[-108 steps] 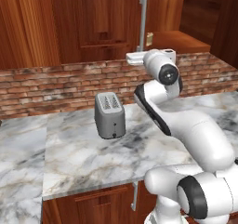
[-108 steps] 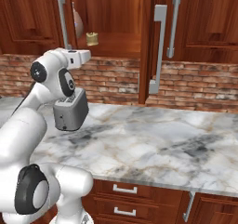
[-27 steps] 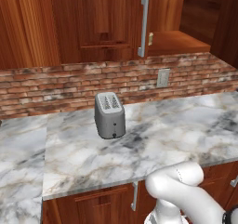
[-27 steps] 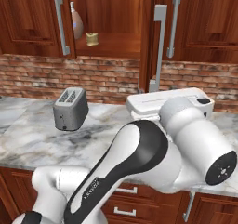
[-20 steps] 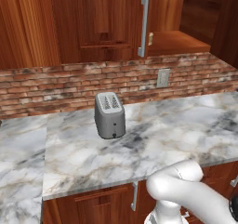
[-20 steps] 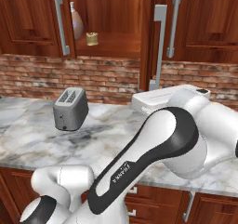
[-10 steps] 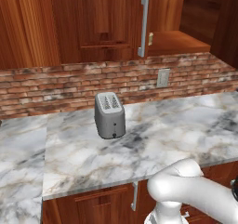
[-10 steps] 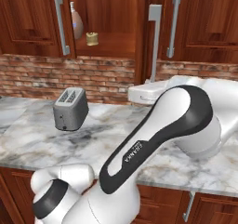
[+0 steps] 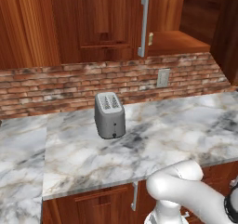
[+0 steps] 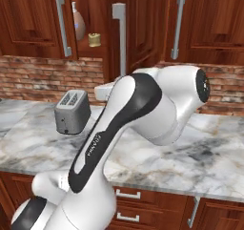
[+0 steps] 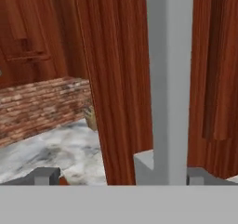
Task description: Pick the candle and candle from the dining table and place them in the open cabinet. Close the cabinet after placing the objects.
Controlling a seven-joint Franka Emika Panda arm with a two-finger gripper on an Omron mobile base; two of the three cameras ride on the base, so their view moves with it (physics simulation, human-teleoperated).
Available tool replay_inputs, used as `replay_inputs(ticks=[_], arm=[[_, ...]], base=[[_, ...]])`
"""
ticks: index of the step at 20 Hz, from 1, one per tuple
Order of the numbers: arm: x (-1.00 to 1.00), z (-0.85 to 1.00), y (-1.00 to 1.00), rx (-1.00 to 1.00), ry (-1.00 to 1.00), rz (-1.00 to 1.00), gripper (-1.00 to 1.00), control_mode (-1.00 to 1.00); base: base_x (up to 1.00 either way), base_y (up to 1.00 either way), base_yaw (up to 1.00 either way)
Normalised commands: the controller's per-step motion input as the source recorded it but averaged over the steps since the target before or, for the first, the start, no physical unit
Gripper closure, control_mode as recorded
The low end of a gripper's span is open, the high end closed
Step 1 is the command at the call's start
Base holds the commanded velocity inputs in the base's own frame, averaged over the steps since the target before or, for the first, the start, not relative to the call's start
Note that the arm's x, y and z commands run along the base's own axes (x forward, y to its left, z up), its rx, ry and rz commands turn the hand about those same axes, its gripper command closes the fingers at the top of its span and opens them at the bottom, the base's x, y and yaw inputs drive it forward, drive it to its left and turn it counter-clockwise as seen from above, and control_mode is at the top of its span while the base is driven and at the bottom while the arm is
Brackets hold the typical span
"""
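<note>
Claw [image 11: 116,176]: open, tips either side of the cabinet door's silver handle [image 11: 169,79].
Candles [image 10: 95,39]: on the open cabinet's shelf.
Toaster [image 9: 110,115]: on counter [image 9: 176,125].

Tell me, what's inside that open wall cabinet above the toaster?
On the cabinet shelf stand two items: a small tan candle and, beside it, a rounded pinkish-tan piece just right of the neighbouring door's handle. The open door blocks the rest of the shelf.

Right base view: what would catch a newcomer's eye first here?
The white arm swung across the middle, reaching toward the open cabinet door and its silver bar handle. Behind it, two small candles sit on the cabinet shelf, and a grey toaster stands on the marble counter.
</note>
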Motion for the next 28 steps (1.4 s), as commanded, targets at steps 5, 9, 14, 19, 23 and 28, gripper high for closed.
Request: replay_inputs(ticks=[5, 9, 14, 19, 23, 28], arm=[[0.85, -0.70, 1.00, 0.01, -0.13, -0.36, -1.00, -1.00], [1.00, -0.35, 0.89, 0.14, -0.16, -0.46, -1.00, -1.00], [0.84, 0.12, 0.77, 0.25, -0.28, -0.42, -1.00, -1.00], [0.81, 0.37, 0.77, 0.18, -0.42, -0.44, -1.00, -1.00], [0.68, 0.41, 0.64, 0.13, -0.15, -0.35, -1.00, -1.00], [0.75, 0.24, 0.54, -0.10, 0.15, -0.07, -1.00, -1.00]], base=[[0.00, 0.00, 0.00], [0.00, 0.00, 0.00], [0.00, 0.00, 0.00], [0.00, 0.00, 0.00], [0.00, 0.00, 0.00], [0.00, 0.00, 0.00]])
